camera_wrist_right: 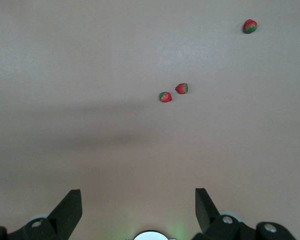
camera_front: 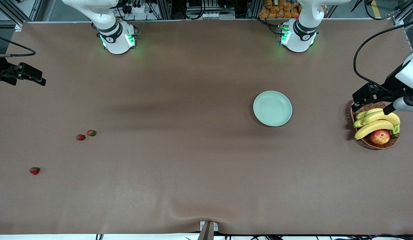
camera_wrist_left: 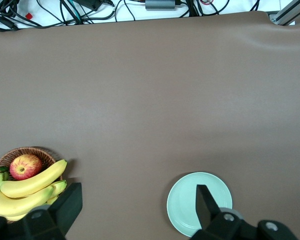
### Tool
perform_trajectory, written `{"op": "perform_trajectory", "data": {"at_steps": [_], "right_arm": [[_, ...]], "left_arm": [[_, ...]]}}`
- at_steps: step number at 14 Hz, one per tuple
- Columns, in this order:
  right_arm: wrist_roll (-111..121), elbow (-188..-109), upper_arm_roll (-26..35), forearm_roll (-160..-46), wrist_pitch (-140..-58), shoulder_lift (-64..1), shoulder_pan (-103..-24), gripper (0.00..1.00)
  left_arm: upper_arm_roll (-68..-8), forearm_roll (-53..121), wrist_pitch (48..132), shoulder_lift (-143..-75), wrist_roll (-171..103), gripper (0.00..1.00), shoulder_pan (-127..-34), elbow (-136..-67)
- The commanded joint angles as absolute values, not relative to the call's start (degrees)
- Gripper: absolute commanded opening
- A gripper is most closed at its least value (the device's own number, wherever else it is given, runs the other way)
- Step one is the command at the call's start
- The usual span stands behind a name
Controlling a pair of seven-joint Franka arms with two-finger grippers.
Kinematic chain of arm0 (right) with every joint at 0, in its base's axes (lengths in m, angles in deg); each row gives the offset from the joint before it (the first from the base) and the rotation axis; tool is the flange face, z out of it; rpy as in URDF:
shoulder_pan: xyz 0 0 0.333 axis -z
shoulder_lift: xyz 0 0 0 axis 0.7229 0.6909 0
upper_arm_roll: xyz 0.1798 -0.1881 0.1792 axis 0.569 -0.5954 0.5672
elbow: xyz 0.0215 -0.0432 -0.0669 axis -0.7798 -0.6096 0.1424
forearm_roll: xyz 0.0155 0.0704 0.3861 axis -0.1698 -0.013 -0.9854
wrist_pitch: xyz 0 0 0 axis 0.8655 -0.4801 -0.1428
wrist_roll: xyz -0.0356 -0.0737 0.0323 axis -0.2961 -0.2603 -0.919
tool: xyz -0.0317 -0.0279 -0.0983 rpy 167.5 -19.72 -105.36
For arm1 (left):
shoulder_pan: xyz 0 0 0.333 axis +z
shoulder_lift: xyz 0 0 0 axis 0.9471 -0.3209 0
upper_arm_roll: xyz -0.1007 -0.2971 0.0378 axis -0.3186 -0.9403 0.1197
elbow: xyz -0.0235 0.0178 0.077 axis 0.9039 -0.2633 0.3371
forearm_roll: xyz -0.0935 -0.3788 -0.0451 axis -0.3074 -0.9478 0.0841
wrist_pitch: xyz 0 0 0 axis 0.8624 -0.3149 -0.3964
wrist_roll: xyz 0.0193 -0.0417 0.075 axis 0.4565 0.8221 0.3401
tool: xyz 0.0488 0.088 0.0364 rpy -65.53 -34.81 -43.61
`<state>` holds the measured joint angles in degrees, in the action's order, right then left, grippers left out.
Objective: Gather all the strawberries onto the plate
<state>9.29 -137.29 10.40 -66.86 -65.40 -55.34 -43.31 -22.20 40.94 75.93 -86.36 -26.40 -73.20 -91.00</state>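
Three strawberries lie on the brown table (camera_front: 193,160) toward the right arm's end: two side by side (camera_front: 81,137) (camera_front: 91,133), the third (camera_front: 34,171) alone, nearer the front camera. All are well apart from the mint-green plate (camera_front: 272,108), which holds nothing and sits toward the left arm's end, near a wicker basket (camera_front: 376,144) of bananas (camera_front: 376,121) and an apple (camera_front: 379,136). Both arms wait. The left gripper (camera_wrist_left: 135,212) hangs over the basket's edge, the right gripper (camera_wrist_right: 137,212) over the table's end; both stand wide, holding nothing.

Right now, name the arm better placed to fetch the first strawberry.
Right, likely. The right pincer hangs open at the strawberries' end of the table; the left pincer, open too, hangs by the fruit basket, near the plate.
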Motion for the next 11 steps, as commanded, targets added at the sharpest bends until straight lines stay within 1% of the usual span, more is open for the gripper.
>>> {"op": "perform_trajectory", "data": {"at_steps": [1,11], "right_arm": [[10.1,-137.5,11.3,-66.3,-65.6,-55.6,-42.5,1.00],[10.0,-138.2,11.3,-66.3,-66.4,-55.4,-42.5,1.00]], "left_arm": [[-22.3,40.8,74.8,-85.8,-26.9,1.00,-73.0,-90.5],[-22.2,40.8,74.8,-85.9,-26.8,1.00,-72.9,-90.6]]}}
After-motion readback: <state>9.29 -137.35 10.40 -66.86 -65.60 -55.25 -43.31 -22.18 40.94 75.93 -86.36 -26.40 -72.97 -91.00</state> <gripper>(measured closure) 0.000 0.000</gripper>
